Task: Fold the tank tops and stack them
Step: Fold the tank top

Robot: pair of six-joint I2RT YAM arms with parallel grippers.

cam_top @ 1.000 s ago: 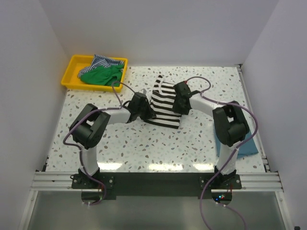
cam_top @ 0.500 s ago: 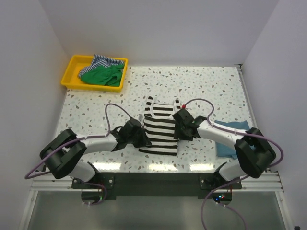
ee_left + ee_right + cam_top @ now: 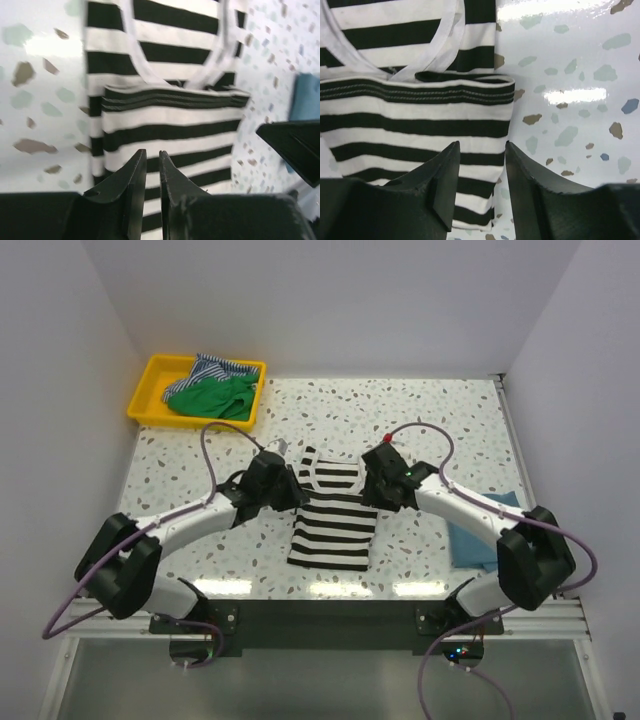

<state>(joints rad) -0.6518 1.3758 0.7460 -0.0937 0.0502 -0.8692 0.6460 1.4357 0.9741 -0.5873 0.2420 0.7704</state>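
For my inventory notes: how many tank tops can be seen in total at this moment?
4. The black-and-white striped top lies folded at the table's centre, the teal-blue top sits near the right edge, and the green top and the finely blue-striped top are in the yellow tray. Others may be hidden beneath.

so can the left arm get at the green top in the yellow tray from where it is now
Probably yes. The left gripper hovers at the striped top, holding nothing, and the green top lies uncovered atop the yellow tray on its side, with bare table between.

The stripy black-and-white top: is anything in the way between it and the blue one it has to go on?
Nothing visible. Only bare table lies between the black-and-white striped top and the folded teal-blue top on its right.
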